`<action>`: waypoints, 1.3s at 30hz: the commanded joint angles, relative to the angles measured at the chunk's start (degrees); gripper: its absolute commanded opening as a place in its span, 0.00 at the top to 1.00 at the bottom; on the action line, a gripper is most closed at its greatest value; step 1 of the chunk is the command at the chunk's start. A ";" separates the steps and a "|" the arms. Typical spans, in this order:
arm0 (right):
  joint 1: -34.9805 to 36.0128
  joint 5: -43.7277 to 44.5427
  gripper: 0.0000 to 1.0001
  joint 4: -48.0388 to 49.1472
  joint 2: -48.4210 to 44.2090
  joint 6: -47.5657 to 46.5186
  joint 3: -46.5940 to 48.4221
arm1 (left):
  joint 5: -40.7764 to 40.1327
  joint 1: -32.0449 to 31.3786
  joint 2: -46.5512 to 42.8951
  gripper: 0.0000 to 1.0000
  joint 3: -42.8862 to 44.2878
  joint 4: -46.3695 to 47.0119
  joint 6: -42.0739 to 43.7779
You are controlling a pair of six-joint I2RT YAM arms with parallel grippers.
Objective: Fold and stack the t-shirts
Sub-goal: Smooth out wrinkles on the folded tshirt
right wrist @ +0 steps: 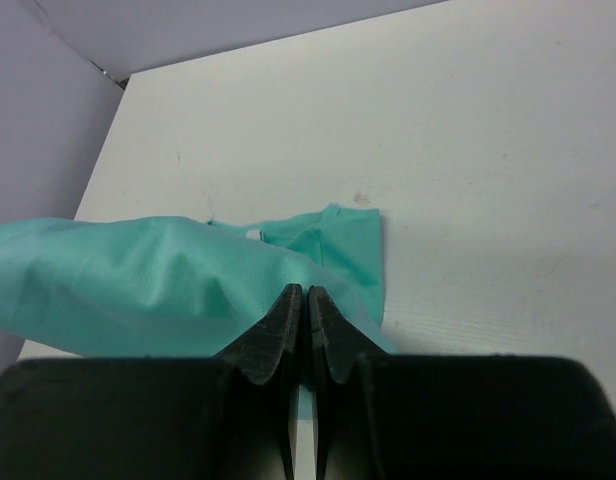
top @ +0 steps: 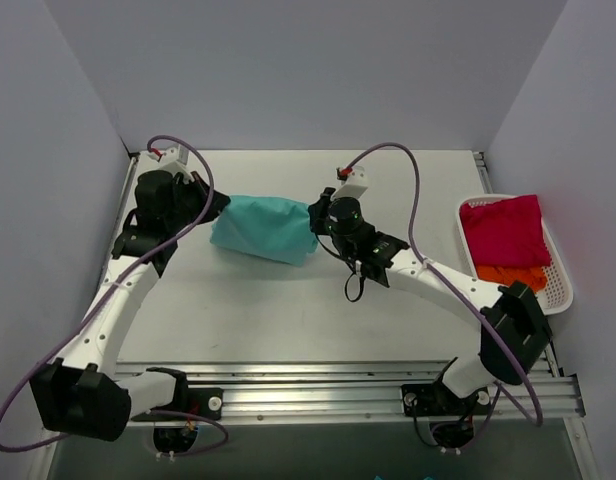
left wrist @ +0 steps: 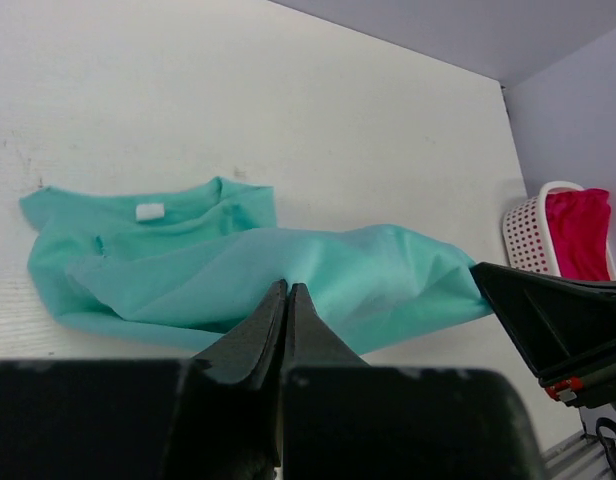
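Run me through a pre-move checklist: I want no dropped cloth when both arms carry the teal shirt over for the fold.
1. Left gripper shut on the teal t-shirt: ok.
2. Right gripper shut on the same shirt: ok.
3. Collar end lying on the table: ok.
4. Cloth smooth between the grips: not ok, it sags and wrinkles.
5. Magenta t-shirt and orange t-shirt in the basket, apart from both arms: ok.
6. How many layers each grip holds: cannot tell.

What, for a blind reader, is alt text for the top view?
A teal shirt lies centrally, the left end effector and right end effector each shut on one end. A basket holds a red shirt and an orange shirt.
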 commanded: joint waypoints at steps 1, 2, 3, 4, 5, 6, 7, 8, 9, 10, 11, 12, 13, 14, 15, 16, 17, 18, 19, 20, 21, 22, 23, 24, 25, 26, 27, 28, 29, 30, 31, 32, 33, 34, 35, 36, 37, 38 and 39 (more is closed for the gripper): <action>2.08 5.72 1.00 -2.88 -6.23 0.27 -1.65 | -2.40 -1.30 -4.97 0.98 -2.19 -1.95 -1.40; 2.43 5.99 1.00 -3.15 -6.68 0.18 -2.09 | -2.67 -1.56 -5.67 0.98 -2.72 -2.74 -1.58; 2.70 6.08 1.00 -3.41 -6.95 0.18 -2.79 | -2.85 -1.56 -7.16 0.98 -3.76 -3.01 -1.67; 2.96 6.17 1.00 -3.33 -7.47 0.18 -3.06 | -3.11 -1.65 -7.78 0.98 -4.21 -3.18 -1.93; 3.40 6.34 1.00 -3.24 -7.48 0.35 -3.41 | -3.37 -1.65 -8.31 0.98 -4.65 -3.45 -2.02; 3.58 6.26 1.00 -3.06 -7.48 0.36 -3.94 | -3.64 -1.74 -9.36 0.98 -5.09 -3.88 -2.19; 3.84 6.17 1.00 -2.80 -7.22 0.36 -4.20 | -3.99 -1.74 -9.98 0.98 -5.79 -4.15 -2.37; 4.28 5.99 1.00 -2.71 -7.04 0.53 -4.29 | -4.25 -1.91 -10.51 0.98 -6.41 -4.50 -2.72; 4.46 5.82 1.00 -2.54 -6.78 0.62 -4.47 | -4.69 -2.09 -11.64 0.98 -6.85 -4.85 -2.90; 4.72 5.64 1.00 -2.45 -6.34 0.62 -4.56 | -5.13 -2.26 -12.26 0.98 -7.37 -5.73 -3.42; 4.98 5.21 1.00 -2.18 -6.16 0.79 -4.65 | -5.74 -2.44 -12.88 0.98 -7.64 -7.30 -3.69; 5.77 5.11 1.00 -1.66 -6.07 0.97 -4.91 | -6.79 -2.70 -14.19 0.98 -7.99 -7.84 -3.95; 6.12 4.94 1.00 -1.31 -5.81 1.06 -5.26 | -7.24 -2.88 -14.99 0.98 -8.34 -8.45 -4.39; 6.48 4.94 1.00 -1.13 -5.72 1.15 -5.35 | -7.76 -3.05 -15.69 0.98 -9.30 -9.76 -4.57; 7.35 4.94 1.00 -1.04 -5.63 1.49 -5.44 | -8.81 -3.23 -17.18 0.98 -9.75 -10.30 -4.66; 7.79 4.94 1.00 -1.04 -5.46 1.67 -5.61 | -9.43 -3.32 -17.97 0.98 -10.10 -11.26 -4.66; 8.23 5.02 1.00 -0.95 -5.46 1.67 -5.61 | -10.14 -3.32 -18.59 0.98 -10.71 -12.84 -4.66; 8.93 5.20 1.00 -0.86 -5.37 1.85 -5.61 | -10.93 -3.32 -19.90 0.98 -10.98 -13.46 -4.66; 9.20 5.20 1.00 -0.78 -4.93 1.94 -5.61 | -12.07 -3.32 -20.52 0.98 -11.33 -14.16 -4.66; 9.38 5.20 1.00 -0.95 -4.76 2.11 -5.35 | -13.29 -3.32 -21.58 0.98 -11.77 -15.04 -4.66; 9.55 5.03 1.00 -1.04 -4.58 2.20 -5.26 | -13.83 -3.41 -22.02 0.98 -12.12 -15.22 -4.66; 9.82 5.03 1.00 -1.21 -3.97 2.46 -4.91 | -14.44 -3.32 -22.37 0.98 -12.30 -15.49 -4.83; 9.91 5.03 1.00 -1.39 -3.62 2.47 -4.48 | -15.06 -3.32 -22.72 0.98 -12.39 -15.84 -5.01; 9.99 5.03 1.00 -1.48 -3.35 2.47 -4.21 | -15.59 -3.32 -22.82 0.98 -12.82 -15.58 -5.01; 10.17 4.94 1.00 -1.39 -2.39 2.55 -3.95 | -16.03 -3.32 -22.73 0.98 -13.00 -15.49 -5.18; 10.17 4.94 1.00 -1.48 -1.86 2.55 -3.16 | -17.34 -3.32 -22.12 0.97 -13.00 -15.23 -5.18; 10.08 4.94 1.00 -1.65 -1.25 2.55 -2.54 | -18.05 -3.32 -21.68 0.97 -12.92 -15.05 -5.18; 10.08 4.94 1.00 -1.74 0.41 2.47 -2.02 | -18.49 -3.32 -20.98 0.97 -12.66 -14.62 -5.10; 9.82 4.94 1.00 -1.66 1.39 1.86 -1.31 | -19.62 -3.32 -19.40 0.97 -12.39 -13.83 -5.01; 9.56 4.85 1.00 -1.83 3.75 1.50 0.61 | -20.16 -3.23 -18.52 0.97 -12.13 -13.30 -5.01; 9.12 4.68 1.00 -1.83 5.16 1.15 1.67 | -20.77 -3.23 -17.38 0.96 -11.60 -12.60 -4.75; 7.99 4.06 1.00 -1.83 6.48 0.97 2.73 | -21.56 -3.14 -15.02 0.96 -11.34 -11.02 -4.75; 7.28 3.36 1.00 -1.40 8.06 0.97 4.91 | -22.53 -2.80 -13.60 0.95 -10.99 -10.31 -4.66; 6.49 2.49 1.00 -1.13 11.30 0.88 6.06 | -22.88 -2.44 -11.93 0.95 -9.94 -9.52 -4.31; 5.61 1.52 1.00 -0.78 12.98 0.97 7.47 | -23.41 -2.09 -8.44 0.95 -9.32 -8.03 -4.22; 3.77 -0.40 1.00 0.27 14.91 0.97 8.79 | -23.24 -0.70 -6.49 0.94 -8.62 -7.24 -4.04; 2.89 -1.47 1.00 0.45 18.85 0.97 12.19 | -22.98 0.19 -4.29 0.94 -8.00 -6.27 -3.61; 1.83 -2.61 1.00 0.19 20.89 1.06 14.32 | -22.19 1.24 0.43 0.94 -6.69 -3.65 -3.34; -0.01 -4.19 1.00 -0.07 23.17 1.06 16.43 | -21.05 2.64 3.00 0.94 -5.89 -2.23 -3.08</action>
